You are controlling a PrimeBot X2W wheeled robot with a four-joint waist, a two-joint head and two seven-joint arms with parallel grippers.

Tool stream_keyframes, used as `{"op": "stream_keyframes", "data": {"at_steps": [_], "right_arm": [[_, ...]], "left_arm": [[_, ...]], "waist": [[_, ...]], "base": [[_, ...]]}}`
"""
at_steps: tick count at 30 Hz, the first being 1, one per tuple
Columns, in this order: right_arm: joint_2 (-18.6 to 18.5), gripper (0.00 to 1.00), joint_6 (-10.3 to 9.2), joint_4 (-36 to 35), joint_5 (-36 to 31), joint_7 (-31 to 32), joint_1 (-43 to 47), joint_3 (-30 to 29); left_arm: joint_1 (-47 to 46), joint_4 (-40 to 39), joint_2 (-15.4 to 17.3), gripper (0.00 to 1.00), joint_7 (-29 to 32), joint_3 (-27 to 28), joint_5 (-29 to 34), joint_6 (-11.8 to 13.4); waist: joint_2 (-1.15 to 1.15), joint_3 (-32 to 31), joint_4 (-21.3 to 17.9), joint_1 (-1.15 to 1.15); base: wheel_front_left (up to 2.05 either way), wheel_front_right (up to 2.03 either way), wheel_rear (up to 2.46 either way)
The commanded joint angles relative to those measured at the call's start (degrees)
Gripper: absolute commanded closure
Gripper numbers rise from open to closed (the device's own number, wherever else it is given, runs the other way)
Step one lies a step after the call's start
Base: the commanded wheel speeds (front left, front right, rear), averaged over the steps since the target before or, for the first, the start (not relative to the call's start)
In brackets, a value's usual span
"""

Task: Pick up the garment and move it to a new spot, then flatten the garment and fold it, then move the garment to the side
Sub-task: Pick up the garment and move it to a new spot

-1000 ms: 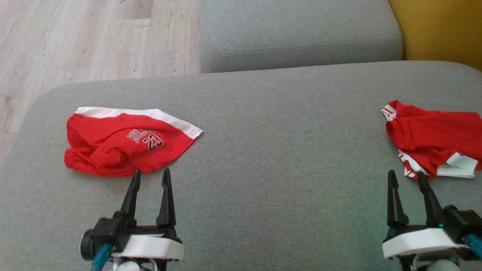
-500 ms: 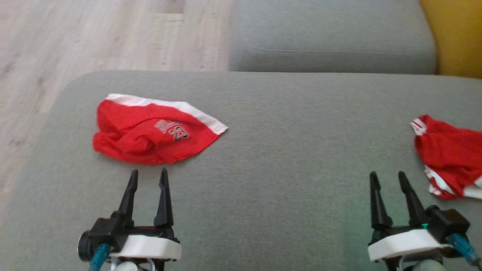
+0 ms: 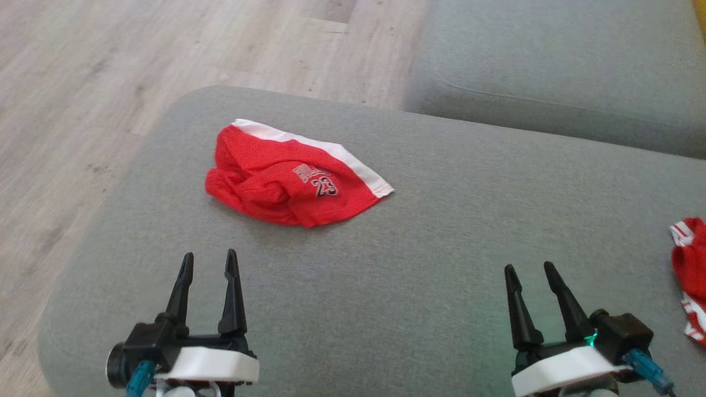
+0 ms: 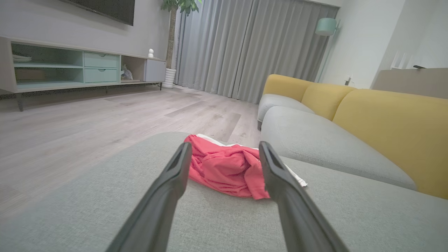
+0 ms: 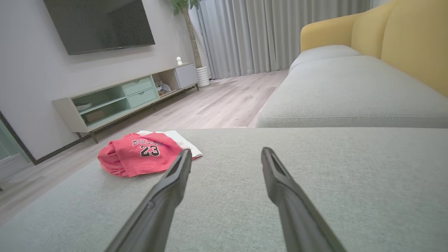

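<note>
Ahead of the left jaws, a little toward the right jaws' side, a crumpled red garment [image 3: 292, 182] lies on a wide grey cushion [image 3: 441, 259]. It has a white band along its far edge, and "BULLS" over the number 23 shows on its upper face. The left jaws stand spread, their two dark fingers [image 3: 181, 286] apart with nothing between them. Their tips are short of the cloth and do not touch it. From the left wrist, the garment [image 4: 227, 169] sits framed in the gap between those fingers, beyond the tips.

The right jaws are likewise spread and hold nothing, their fingers [image 3: 563, 303] pointing over bare cushion. From the right wrist, the garment [image 5: 140, 157] lies ahead and off toward the left jaws' side, with one finger crossing in front of its near corner. On the outer side of the right jaws, at the edge of the head view, part of a second red garment [image 3: 692, 264] with white stripes rests on the same cushion, apart from the fingers.

Beyond both jaws, past the cushion's far edge, are a pale wooden floor [image 3: 83, 82] and another grey seat cushion [image 3: 551, 71]. Yellow backrests [image 4: 385, 119] rise behind that one.
</note>
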Motion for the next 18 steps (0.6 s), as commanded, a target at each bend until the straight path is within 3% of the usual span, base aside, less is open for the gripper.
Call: {"op": "stream_keyframes", "data": {"at_steps": [1, 10, 18], "right_arm": [[-0.36, 0.0, -0.05, -1.54, 0.41, -0.69, -0.77, 1.66], [-0.36, 0.0, -0.05, -1.29, 0.35, -0.69, -0.81, 2.69], [-0.36, 0.0, -0.05, -1.99, -0.97, -0.69, -2.94, 1.86]], "left_arm": [[-1.66, -1.58, 0.09, 0.0, -0.31, 1.99, 0.54, -0.18], [-1.5, -1.78, 0.09, 0.0, -0.31, 2.98, 0.99, -0.46], [-8.04, 0.68, 1.35, 0.0, -0.31, 2.35, 4.63, -3.8]], "waist": [[0.0, -0.25, 1.45, 0.0], [0.0, 0.53, 1.86, 0.0], [0.0, 5.7, -1.14, 0.0]], "base": [[0.0, 0.0, 0.0], [0.0, 0.0, 0.0], [0.0, 0.0, 0.0]]}}
